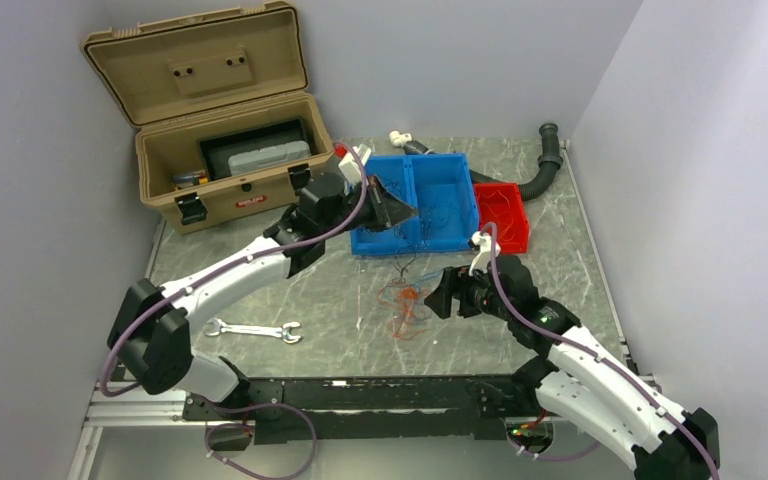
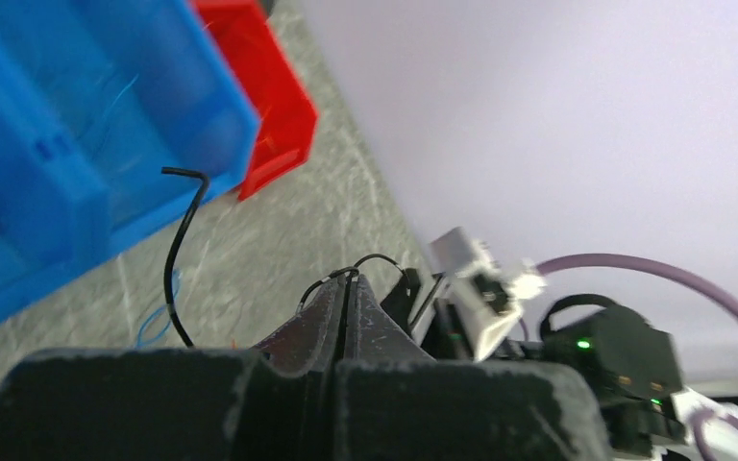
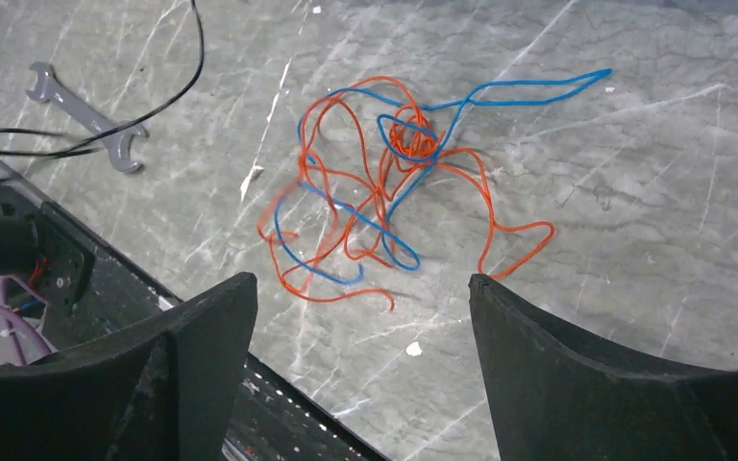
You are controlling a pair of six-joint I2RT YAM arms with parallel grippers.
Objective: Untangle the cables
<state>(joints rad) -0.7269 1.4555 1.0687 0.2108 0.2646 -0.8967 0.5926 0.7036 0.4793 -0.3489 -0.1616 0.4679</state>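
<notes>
A loose tangle of orange and blue cables (image 3: 384,182) lies on the grey marble table; in the top view it (image 1: 405,300) sits just left of my right gripper. My right gripper (image 3: 363,288) is open and empty, its fingers on either side of the tangle's near edge, above the table (image 1: 442,297). My left gripper (image 1: 400,205) is shut on a thin black cable (image 2: 181,240) and holds it over the front of the blue bin (image 1: 457,170). The black cable loops over the fingertips (image 2: 351,279) and hangs down. More thin cables lie inside the blue bin.
A red bin (image 1: 508,200) stands right of the blue bin. An open tan toolbox (image 1: 230,190) is at the back left. A black corrugated hose (image 1: 545,165) lies at the back right. A wrench (image 1: 255,330) lies at the front left.
</notes>
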